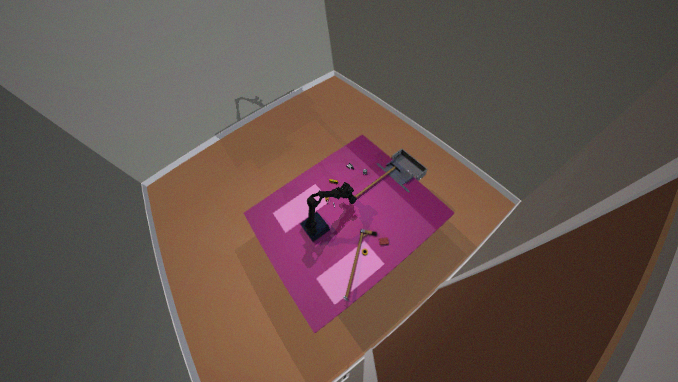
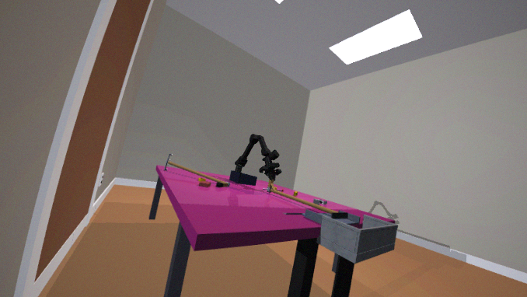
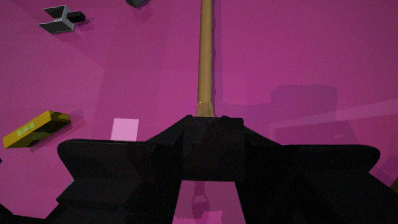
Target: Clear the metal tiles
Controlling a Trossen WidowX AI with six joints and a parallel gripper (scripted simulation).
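Note:
My gripper (image 1: 354, 199) (image 2: 270, 181) (image 3: 206, 119) is shut on the wooden handle of the long scraper (image 1: 376, 183) (image 2: 303, 201) (image 3: 206, 60), near the handle's near end. The handle runs away from the fingers toward the far table edge. The scraper's dark head lies over the steel bench plate (image 1: 405, 180), close to the catch box (image 1: 424, 173) (image 2: 339, 238). The grey box is open on top and sits beyond the table edge. The head is out of the wrist view. No metal tile can be made out on the plate or in the box.
A second long-handled tool (image 1: 354, 270) (image 2: 198, 175) lies on the table, with a red block (image 1: 384, 241) (image 2: 204, 184) and a yellow ring (image 1: 365, 252) nearby. A yellow block (image 1: 333, 181) (image 3: 35, 131) and grey bracket (image 1: 350, 166) (image 2: 320, 201) (image 3: 65, 20) lie on the handle's other side.

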